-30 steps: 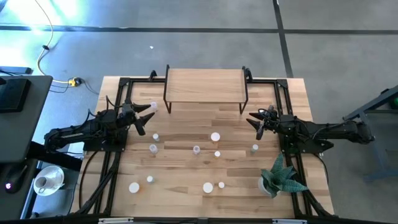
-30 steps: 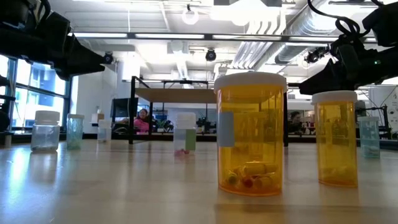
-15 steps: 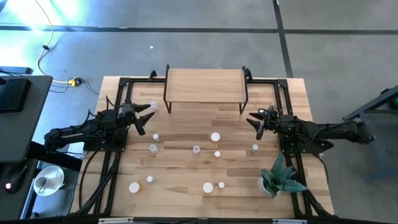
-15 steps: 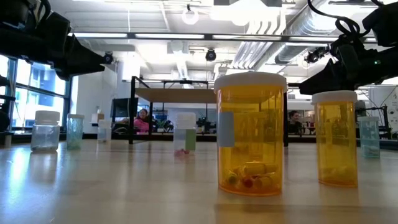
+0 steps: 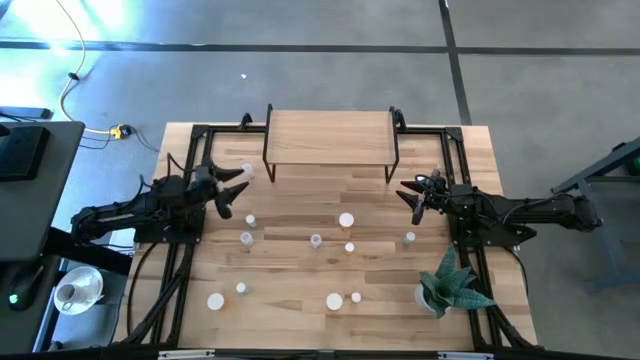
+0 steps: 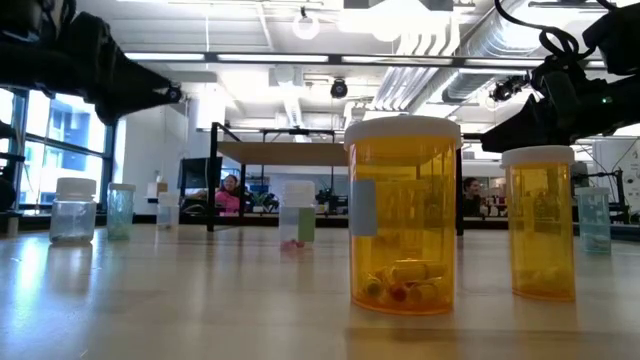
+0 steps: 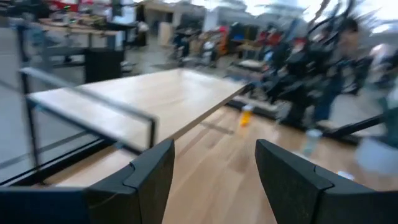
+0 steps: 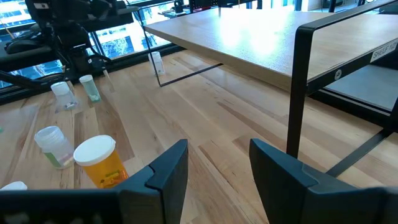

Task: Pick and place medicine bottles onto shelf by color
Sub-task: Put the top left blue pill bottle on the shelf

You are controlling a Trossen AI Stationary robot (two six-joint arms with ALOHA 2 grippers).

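Observation:
Small white-capped bottles stand upright and scattered on the wooden table (image 5: 300, 270). They include a large orange one (image 6: 402, 215), a second orange one (image 6: 540, 222), an orange one (image 8: 99, 160) and pale ones (image 8: 53, 144). One bottle (image 5: 247, 171) stands near the shelf's left legs. The light-wood shelf (image 5: 330, 138) on black legs stands at the far middle and bears nothing. My left gripper (image 5: 235, 188) hovers open at the table's left side, facing the shelf (image 7: 143, 106). My right gripper (image 5: 408, 193) hovers open at the right, near the shelf's right legs (image 8: 298, 87).
A green potted plant (image 5: 452, 283) stands at the near right corner. Black arm frames (image 5: 180, 250) run along both table sides. A white cup (image 5: 75, 290) sits off the table to the left. People sit in the room behind (image 6: 230, 190).
My left gripper has shifted a little above the table's left side, still open. The bottles and my right arm have kept still.

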